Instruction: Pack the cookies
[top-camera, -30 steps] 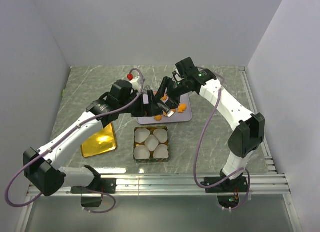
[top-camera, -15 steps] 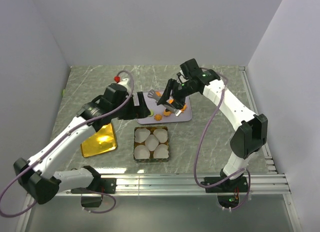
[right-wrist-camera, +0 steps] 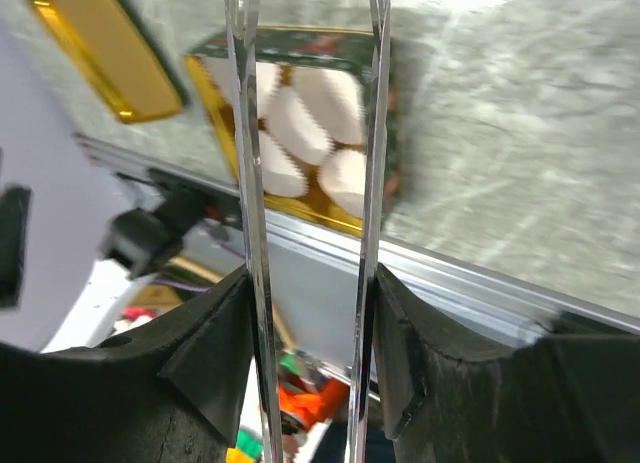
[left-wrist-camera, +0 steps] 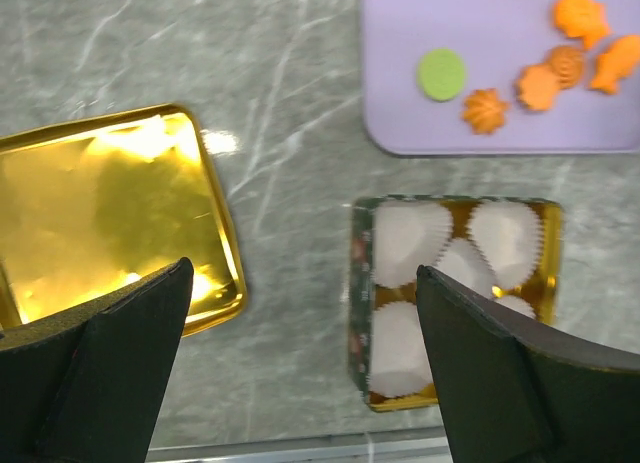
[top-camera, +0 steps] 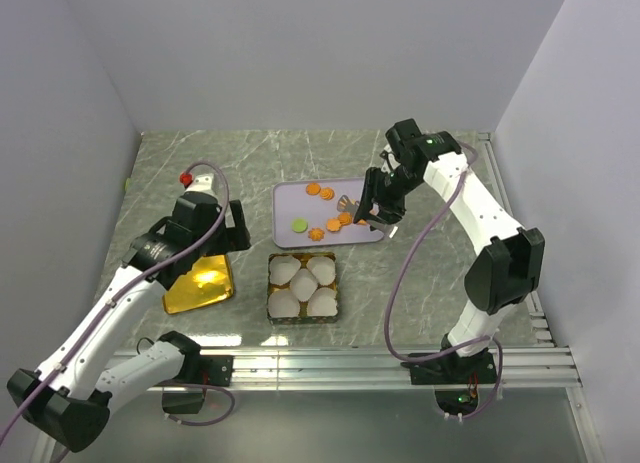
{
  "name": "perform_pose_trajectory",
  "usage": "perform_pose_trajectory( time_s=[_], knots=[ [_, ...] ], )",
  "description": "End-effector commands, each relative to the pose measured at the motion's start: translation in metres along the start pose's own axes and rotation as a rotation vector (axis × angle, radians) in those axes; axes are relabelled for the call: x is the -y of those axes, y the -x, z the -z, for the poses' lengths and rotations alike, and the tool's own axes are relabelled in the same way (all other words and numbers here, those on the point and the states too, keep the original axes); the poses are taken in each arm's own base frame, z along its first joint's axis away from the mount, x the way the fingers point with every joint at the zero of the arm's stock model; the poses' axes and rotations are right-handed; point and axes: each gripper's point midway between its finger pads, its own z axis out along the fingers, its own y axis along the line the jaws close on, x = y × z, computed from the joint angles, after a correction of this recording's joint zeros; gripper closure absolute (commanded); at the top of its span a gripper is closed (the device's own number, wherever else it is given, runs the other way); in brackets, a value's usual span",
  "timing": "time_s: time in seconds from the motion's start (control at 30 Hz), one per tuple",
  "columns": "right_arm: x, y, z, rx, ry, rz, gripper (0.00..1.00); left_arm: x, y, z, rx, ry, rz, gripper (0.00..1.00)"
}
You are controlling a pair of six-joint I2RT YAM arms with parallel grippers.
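Note:
Several small orange cookies [top-camera: 327, 194] and one green cookie [top-camera: 299, 224] lie on a lilac tray [top-camera: 290, 198]. My right gripper [top-camera: 380, 207] hangs over the tray's right end, shut on metal tongs [top-camera: 350, 205] whose tips point left at the cookies. In the right wrist view both fingers press the two tong blades [right-wrist-camera: 246, 183], with my right gripper [right-wrist-camera: 310, 283] around them. My left gripper [top-camera: 236, 229] is open and holds nothing, left of the tray. Its wrist view shows the green cookie [left-wrist-camera: 441, 74] and orange cookies [left-wrist-camera: 541, 86] far ahead of my left gripper [left-wrist-camera: 300, 283].
A patterned box [top-camera: 271, 288] holding several white paper cups sits in front of the tray; its rim [left-wrist-camera: 358, 283] shows in the left wrist view. A gold lid [top-camera: 198, 283] lies to its left. Grey walls enclose the marble table.
My left arm has pulled back from the tray to the left. My right gripper with the tongs has shifted right, to the tray's right end, and the blades have come closer together.

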Motion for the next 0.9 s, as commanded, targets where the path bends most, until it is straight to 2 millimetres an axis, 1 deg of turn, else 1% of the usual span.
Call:
perform_pose_trajectory(
  time_s=[0.0,0.13,0.2,0.27,0.3,0.33,0.37,0.4,0.43,0.47,0.53,0.6,0.77,0.87],
  knots=[
    [0.012,0.011,0.006,0.025,-0.085,0.061,0.47,-0.012,0.011,-0.003,0.047,0.026,-0.029,0.00],
    [0.021,0.025,-0.001,0.034,-0.151,0.071,0.47,-0.021,0.016,-0.010,0.071,0.047,-0.003,0.00],
    [0.021,0.034,0.000,0.057,-0.175,0.074,0.47,-0.027,0.017,-0.014,0.086,0.069,0.012,0.01],
    [0.019,0.043,-0.003,0.068,-0.194,0.080,0.47,-0.036,0.022,-0.013,0.108,0.100,0.040,0.00],
    [0.021,0.048,-0.003,0.083,-0.218,0.082,0.47,-0.043,0.025,-0.011,0.128,0.137,0.056,0.01],
    [0.024,0.053,-0.010,0.075,-0.241,0.084,0.47,-0.050,0.029,-0.007,0.154,0.160,0.088,0.01],
    [0.021,0.059,-0.008,0.095,-0.249,0.093,0.47,-0.055,0.028,-0.007,0.160,0.176,0.097,0.01],
    [0.021,0.063,-0.010,0.106,-0.266,0.099,0.47,-0.057,0.029,-0.006,0.172,0.181,0.107,0.01],
    [0.024,0.067,-0.016,0.096,-0.285,0.098,0.47,-0.058,0.033,-0.001,0.196,0.175,0.120,0.01],
    [0.021,0.070,-0.015,0.110,-0.286,0.107,0.47,-0.061,0.030,-0.002,0.198,0.182,0.126,0.01],
    [0.025,0.076,-0.021,0.116,-0.319,0.109,0.47,-0.066,0.031,0.001,0.218,0.206,0.139,0.01],
    [0.024,0.079,-0.023,0.122,-0.332,0.116,0.47,-0.068,0.031,0.002,0.224,0.211,0.141,0.01],
    [0.025,0.082,-0.036,0.113,-0.377,0.150,0.47,-0.065,0.030,0.000,0.213,0.199,0.135,0.01],
    [0.022,0.083,-0.047,0.099,-0.382,0.165,0.47,-0.065,0.031,-0.001,0.213,0.197,0.133,0.00]
  ],
)
